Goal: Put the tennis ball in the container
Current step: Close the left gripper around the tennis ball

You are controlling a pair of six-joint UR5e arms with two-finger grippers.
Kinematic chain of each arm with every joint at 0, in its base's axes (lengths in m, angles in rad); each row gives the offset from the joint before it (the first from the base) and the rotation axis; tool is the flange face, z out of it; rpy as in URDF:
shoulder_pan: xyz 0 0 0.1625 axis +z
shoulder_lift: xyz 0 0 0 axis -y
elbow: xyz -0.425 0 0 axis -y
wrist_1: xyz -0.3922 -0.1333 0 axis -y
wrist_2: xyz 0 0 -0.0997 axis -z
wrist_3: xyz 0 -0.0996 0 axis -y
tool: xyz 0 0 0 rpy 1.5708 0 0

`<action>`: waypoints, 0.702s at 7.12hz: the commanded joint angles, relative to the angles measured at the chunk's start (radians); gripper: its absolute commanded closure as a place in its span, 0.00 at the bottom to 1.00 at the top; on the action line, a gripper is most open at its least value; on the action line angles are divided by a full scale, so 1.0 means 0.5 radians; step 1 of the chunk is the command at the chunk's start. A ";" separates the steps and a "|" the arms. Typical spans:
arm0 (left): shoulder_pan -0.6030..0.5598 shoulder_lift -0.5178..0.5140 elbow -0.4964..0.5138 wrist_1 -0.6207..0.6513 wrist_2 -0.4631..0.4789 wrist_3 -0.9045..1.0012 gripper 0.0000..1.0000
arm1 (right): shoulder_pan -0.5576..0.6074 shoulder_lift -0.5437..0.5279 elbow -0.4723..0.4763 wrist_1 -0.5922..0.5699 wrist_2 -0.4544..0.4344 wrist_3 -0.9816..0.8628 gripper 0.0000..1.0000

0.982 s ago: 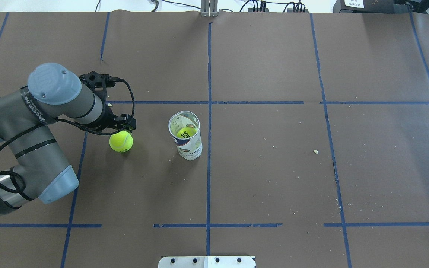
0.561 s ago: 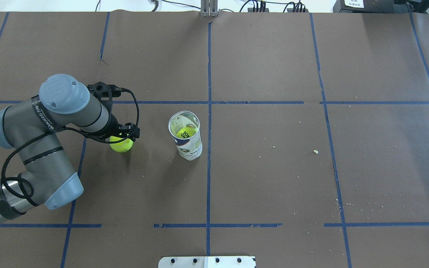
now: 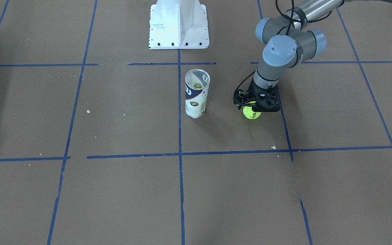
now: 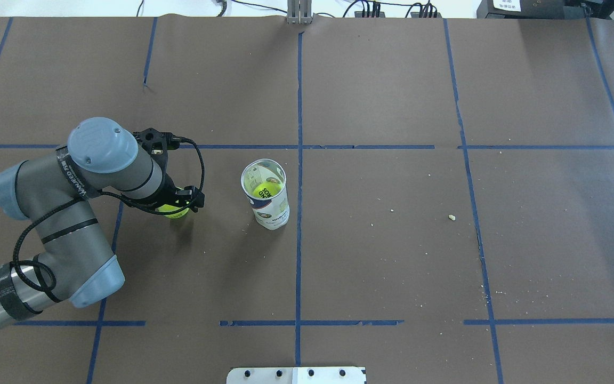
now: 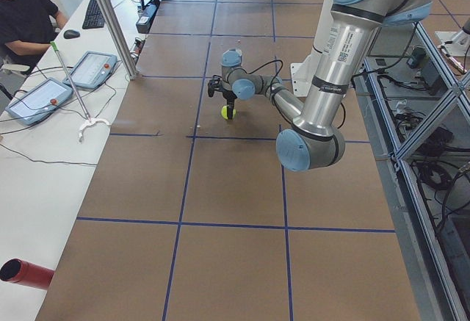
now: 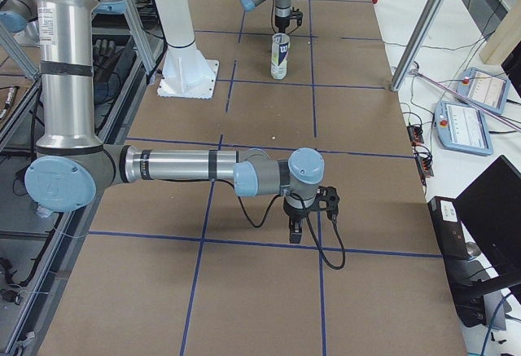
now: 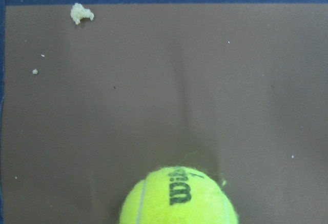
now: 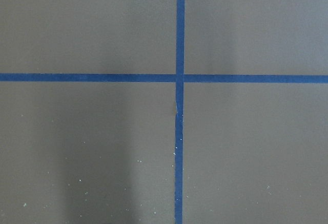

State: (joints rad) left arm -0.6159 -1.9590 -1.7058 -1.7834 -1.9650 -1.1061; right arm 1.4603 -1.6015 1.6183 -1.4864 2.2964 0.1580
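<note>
The tennis ball lies on the brown table to the left of the container, about a can's height from it. My left gripper hangs straight over the tennis ball, with its fingers down around the top; it looks open. The left wrist view shows the tennis ball at the bottom edge, with no fingers in sight. The container stands upright with another yellow ball inside. My right gripper hovers over bare table far from both; it is open.
The white robot pedestal stands behind the can. Blue tape lines cross the brown paper, and small crumbs lie scattered on it. A seated person and tablets are at a side desk.
My left arm has come down over the tennis ball, so the gripper now covers the top of it. The ball and the can have not moved.
</note>
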 commanded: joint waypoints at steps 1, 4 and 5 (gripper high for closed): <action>0.002 -0.003 0.000 -0.007 0.000 0.006 0.00 | 0.000 0.000 0.000 0.000 0.000 0.000 0.00; -0.011 0.012 -0.046 -0.004 0.006 0.015 1.00 | 0.000 0.000 0.000 0.000 0.000 0.000 0.00; -0.014 0.013 -0.085 0.005 0.009 0.019 1.00 | 0.000 0.000 0.000 0.000 0.000 0.000 0.00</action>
State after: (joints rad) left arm -0.6196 -1.9538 -1.7287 -1.7847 -1.9619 -1.0993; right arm 1.4603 -1.6015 1.6183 -1.4864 2.2964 0.1580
